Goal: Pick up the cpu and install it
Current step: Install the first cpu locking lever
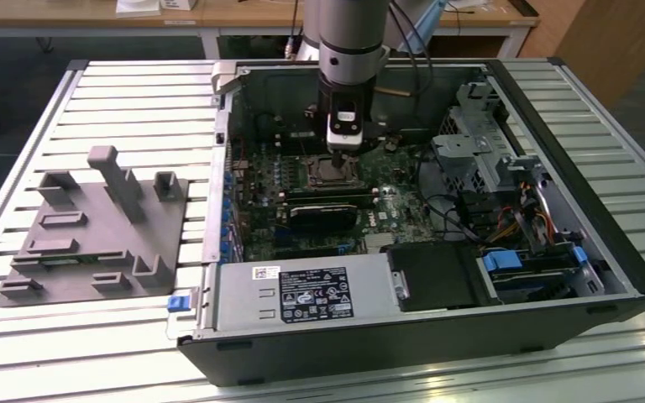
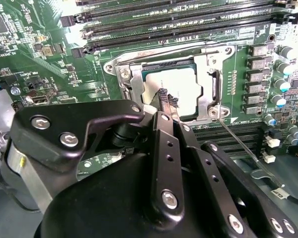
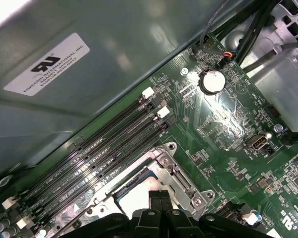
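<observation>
The cpu (image 2: 186, 87) lies flat in the motherboard socket (image 2: 123, 74), its pale silver top facing up inside the metal frame. My gripper (image 2: 168, 101) hangs right over it, with its two dark fingertips close together and their ends at the chip's near edge; whether they touch it I cannot tell. In the first wrist view the cpu (image 3: 131, 194) shows as a pale patch in the socket, just beside the gripper (image 3: 160, 196). In the exterior view the arm reaches down into the open computer case, and the gripper (image 1: 344, 153) is just above the socket (image 1: 331, 174).
Memory slots (image 2: 188, 20) run alongside the socket, and a thin retaining lever (image 2: 243, 146) sticks out beside it. The case wall (image 3: 89, 74) stands close by. A grey fixture (image 1: 87, 227) lies on the slatted table at the exterior view's left. Cables and drive bays (image 1: 502, 193) crowd the case's right.
</observation>
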{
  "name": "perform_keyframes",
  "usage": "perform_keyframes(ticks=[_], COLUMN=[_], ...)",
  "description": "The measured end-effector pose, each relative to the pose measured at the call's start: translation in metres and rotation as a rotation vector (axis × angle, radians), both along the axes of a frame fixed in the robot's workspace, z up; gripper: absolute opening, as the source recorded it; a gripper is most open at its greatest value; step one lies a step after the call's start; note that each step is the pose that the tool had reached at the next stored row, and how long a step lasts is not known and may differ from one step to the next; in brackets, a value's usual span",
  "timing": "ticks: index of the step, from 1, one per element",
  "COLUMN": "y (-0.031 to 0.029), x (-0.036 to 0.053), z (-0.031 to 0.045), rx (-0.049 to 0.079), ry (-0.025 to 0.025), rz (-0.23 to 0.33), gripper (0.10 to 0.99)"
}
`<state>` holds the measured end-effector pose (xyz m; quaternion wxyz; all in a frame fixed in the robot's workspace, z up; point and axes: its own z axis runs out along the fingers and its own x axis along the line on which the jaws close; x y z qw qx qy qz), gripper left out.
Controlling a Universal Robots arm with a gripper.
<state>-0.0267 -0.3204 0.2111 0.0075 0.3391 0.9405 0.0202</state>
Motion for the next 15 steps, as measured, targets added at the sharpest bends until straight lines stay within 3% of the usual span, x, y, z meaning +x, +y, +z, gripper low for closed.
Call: perform_keyframes(ticks=[15], y=[0.0001], x=[0.0], z=[0.0068], rx=[0.0], ry=[0.0], rz=[0.0], gripper=[0.106])
